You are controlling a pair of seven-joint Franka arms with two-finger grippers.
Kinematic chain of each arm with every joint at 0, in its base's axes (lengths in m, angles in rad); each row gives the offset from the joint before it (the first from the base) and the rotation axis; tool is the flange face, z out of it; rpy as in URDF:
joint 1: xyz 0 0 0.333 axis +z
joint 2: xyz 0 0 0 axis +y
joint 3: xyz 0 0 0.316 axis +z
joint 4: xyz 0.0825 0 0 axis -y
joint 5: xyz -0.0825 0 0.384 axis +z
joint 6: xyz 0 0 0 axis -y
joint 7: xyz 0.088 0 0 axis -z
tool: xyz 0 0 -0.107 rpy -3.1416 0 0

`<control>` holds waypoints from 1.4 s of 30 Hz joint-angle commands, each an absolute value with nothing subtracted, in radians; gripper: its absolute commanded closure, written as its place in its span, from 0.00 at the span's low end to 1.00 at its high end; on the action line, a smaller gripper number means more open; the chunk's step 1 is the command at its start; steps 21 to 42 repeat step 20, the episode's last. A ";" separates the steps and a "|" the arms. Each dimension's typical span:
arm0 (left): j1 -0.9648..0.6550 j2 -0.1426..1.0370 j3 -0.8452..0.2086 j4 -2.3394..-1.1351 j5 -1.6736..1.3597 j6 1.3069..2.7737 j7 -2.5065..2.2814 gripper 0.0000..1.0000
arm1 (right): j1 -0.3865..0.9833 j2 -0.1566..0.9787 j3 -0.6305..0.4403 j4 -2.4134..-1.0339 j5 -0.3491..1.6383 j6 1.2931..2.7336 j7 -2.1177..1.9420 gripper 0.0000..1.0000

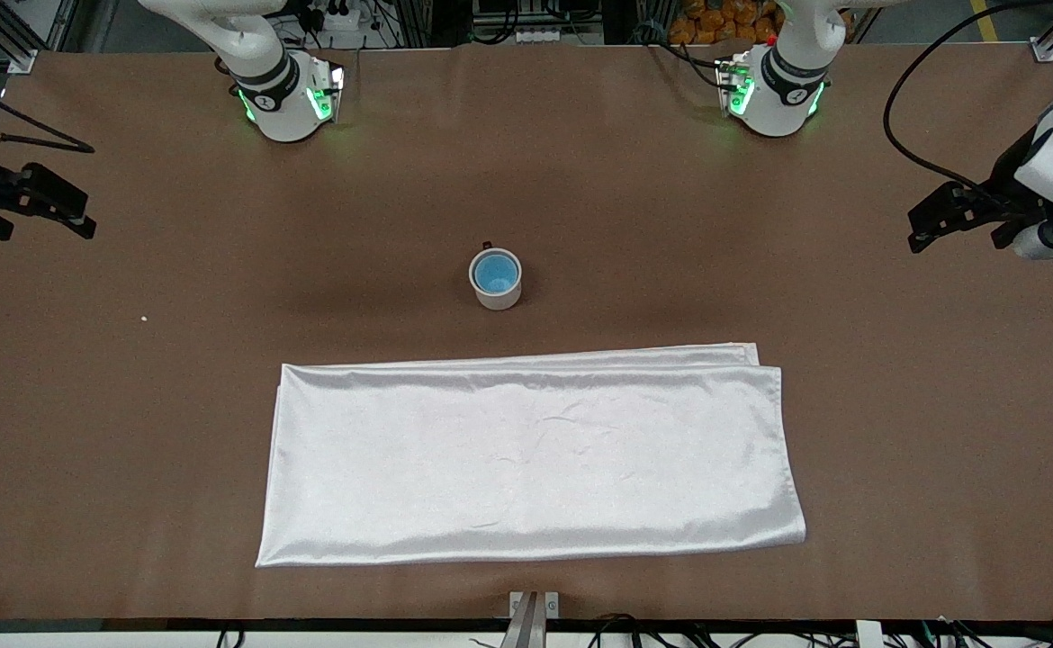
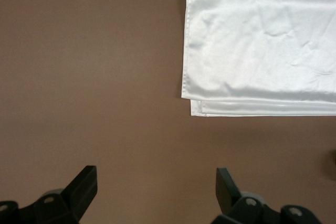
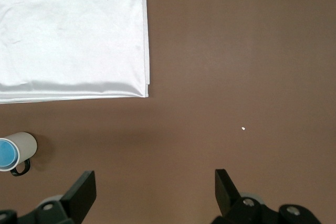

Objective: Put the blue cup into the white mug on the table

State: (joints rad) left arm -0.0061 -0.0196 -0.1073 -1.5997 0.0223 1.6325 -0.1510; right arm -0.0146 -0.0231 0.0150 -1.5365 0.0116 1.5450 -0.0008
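The white mug (image 1: 501,295) stands upright near the middle of the brown table (image 1: 175,297), its black handle toward the robots' bases. The blue cup (image 1: 495,273) sits inside it. Both also show in the right wrist view, the mug (image 3: 23,146) with the blue cup (image 3: 6,153) in it. My left gripper (image 1: 924,229) is open and empty, held over the left arm's end of the table. My right gripper (image 1: 76,220) is open and empty over the right arm's end. Both arms wait away from the mug.
A shiny white folded cloth (image 1: 531,454) lies flat on the table, nearer the front camera than the mug; it also shows in the left wrist view (image 2: 262,45) and the right wrist view (image 3: 73,35). A tiny white speck (image 1: 144,318) lies toward the right arm's end.
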 commanded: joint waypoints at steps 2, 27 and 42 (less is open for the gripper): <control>-0.008 -0.049 -0.100 -1.621 -0.003 1.600 -0.127 0.00 | -0.018 -0.041 0.021 -1.551 -0.006 1.540 0.018 0.00; -0.009 -0.055 -0.100 -1.618 -0.003 1.582 -0.129 0.00 | -0.018 -0.037 0.021 -1.551 -0.006 1.542 0.018 0.00; -0.009 -0.055 -0.100 -1.618 -0.003 1.582 -0.129 0.00 | -0.018 -0.037 0.021 -1.551 -0.006 1.542 0.018 0.00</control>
